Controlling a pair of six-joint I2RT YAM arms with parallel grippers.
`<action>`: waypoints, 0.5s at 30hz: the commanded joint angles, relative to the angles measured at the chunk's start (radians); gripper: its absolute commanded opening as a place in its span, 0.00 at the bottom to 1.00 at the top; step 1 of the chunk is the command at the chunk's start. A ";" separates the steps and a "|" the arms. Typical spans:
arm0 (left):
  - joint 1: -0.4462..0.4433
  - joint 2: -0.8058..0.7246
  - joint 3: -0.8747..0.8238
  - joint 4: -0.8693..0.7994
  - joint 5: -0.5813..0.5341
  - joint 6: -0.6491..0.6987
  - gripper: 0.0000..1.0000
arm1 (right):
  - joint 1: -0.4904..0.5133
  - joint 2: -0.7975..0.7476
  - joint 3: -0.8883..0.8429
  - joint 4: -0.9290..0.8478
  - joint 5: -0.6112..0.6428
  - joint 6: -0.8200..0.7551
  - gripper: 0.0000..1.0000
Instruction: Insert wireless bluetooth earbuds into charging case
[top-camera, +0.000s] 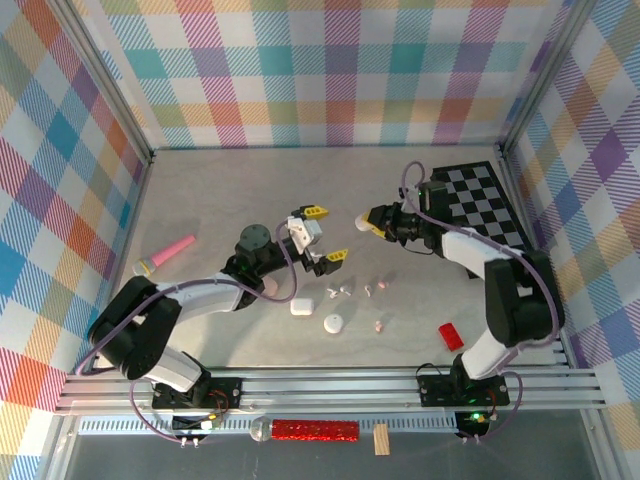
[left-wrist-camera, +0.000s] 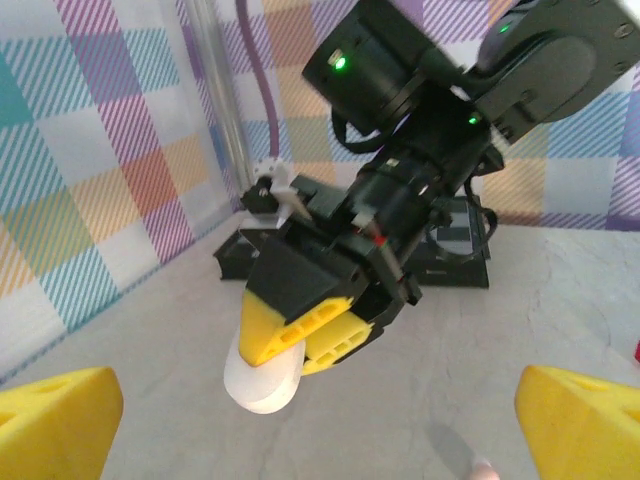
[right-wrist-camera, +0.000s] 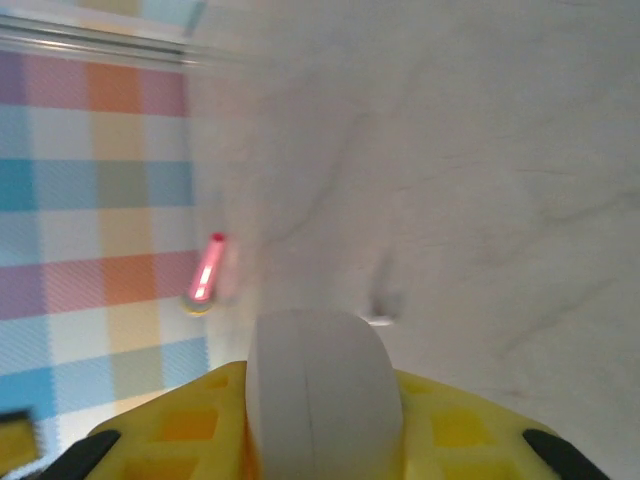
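Pastel plaid walls (top-camera: 60, 150) close a grey table (top-camera: 200, 190) on three sides, and a checkered mat (top-camera: 480, 205) lies in its far right corner. From above, the left gripper (top-camera: 325, 235) hangs with jaws spread wide and nothing between them, facing the right gripper (top-camera: 368, 224). The left wrist view makes clear that the right gripper is clamped on a white charging case (left-wrist-camera: 262, 378); the right wrist view adds a faint line down the case's middle. The top view gives the earbuds (top-camera: 340, 291), scattered on the table just beside two more white cases (top-camera: 301, 307), with a red block (top-camera: 451, 336) to their right and a pink object (top-camera: 170, 253) near the left wall.
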 joint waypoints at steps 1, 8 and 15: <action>0.006 -0.073 -0.042 -0.105 -0.041 -0.004 1.00 | 0.004 0.082 0.069 0.009 0.056 -0.058 0.16; 0.006 -0.195 -0.068 -0.310 -0.077 -0.012 1.00 | 0.004 0.313 0.206 0.020 0.060 -0.039 0.16; 0.003 -0.261 -0.050 -0.491 -0.173 -0.055 1.00 | 0.004 0.404 0.286 -0.037 0.095 -0.068 0.27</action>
